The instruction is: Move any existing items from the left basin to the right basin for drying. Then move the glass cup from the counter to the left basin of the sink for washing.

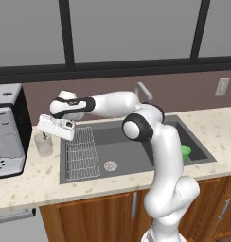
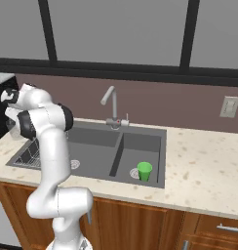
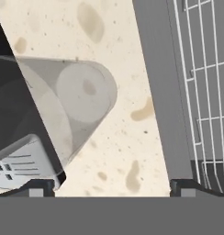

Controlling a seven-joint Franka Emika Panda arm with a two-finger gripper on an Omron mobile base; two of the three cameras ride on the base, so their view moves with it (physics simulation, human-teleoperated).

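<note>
Beside the glass cup (image 1: 43, 143) — coffee machine (image 1: 7, 130) crowding close — pincer (image 1: 55, 126) gapes empty.

Colours and patterns. Counter (image 1: 32, 182): beige stone, speckled with darker tan blotches. Sink (image 1: 131, 171): matte dark grey; left basin (image 1: 122, 153) carries a silver wire grid rack (image 1: 82, 153); right basin (image 2: 140, 146) plain dark grey. Glass cup (image 1: 43, 143): clear, faintly greyish. Small cup (image 2: 144, 171): opaque bright green. Tap (image 2: 111, 105): silver. Arm (image 1: 167, 156): white with dark joints. Cabinets (image 2: 140, 222): brown wood grain. Wall (image 2: 179, 105): dull mauve-brown. Appliance (image 1: 8, 130): grey and black.
</note>
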